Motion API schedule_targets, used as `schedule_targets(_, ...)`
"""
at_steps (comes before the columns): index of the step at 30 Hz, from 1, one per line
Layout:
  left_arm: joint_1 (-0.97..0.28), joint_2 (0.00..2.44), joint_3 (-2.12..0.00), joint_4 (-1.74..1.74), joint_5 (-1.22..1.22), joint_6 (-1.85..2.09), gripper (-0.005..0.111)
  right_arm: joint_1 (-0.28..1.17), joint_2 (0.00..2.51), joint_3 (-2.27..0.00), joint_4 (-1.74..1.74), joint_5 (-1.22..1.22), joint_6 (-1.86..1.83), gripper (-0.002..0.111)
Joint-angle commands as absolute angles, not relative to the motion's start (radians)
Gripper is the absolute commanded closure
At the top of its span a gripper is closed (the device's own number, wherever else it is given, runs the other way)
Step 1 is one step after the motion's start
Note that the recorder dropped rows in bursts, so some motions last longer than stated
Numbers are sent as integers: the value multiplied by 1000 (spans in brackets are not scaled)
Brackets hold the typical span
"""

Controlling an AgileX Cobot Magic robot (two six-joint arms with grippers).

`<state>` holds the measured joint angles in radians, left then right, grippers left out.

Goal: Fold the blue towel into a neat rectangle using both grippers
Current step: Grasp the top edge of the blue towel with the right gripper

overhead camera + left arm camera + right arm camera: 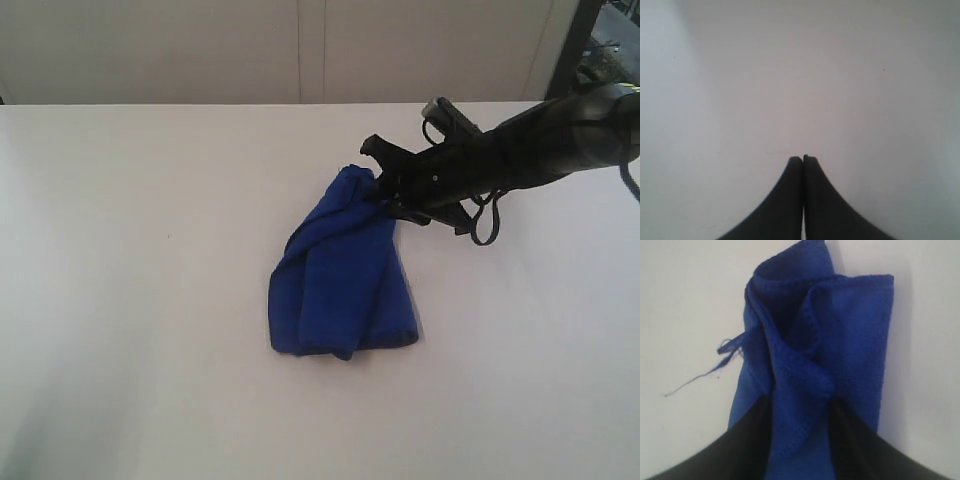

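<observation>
The blue towel point(342, 280) lies bunched and partly folded in the middle of the white table. My right gripper point(385, 195) is open over the towel's far end; in the right wrist view the blue towel point(805, 365) lies beneath the empty gap between the black fingers point(747, 440), and a loose thread trails off its edge. My left gripper point(803, 159) is shut with nothing in it, over bare table. It does not show in the exterior view.
The white table point(130, 300) spreads wide on all sides of the towel. A pale wall runs behind its far edge. The right arm's black body and a cable loop point(485, 225) hang over the table's right part.
</observation>
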<state>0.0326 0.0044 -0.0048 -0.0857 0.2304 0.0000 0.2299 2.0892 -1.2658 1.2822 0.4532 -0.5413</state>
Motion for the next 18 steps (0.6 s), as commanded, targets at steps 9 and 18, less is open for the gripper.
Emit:
schedule_targets(9,34,0,0,-88,233,0,107,231,2110,-1316,1357,458,-555,72)
schedule_targets(18,34,0,0,-88,233,0,107,231,2110,-1316,1356,399,-592,98)
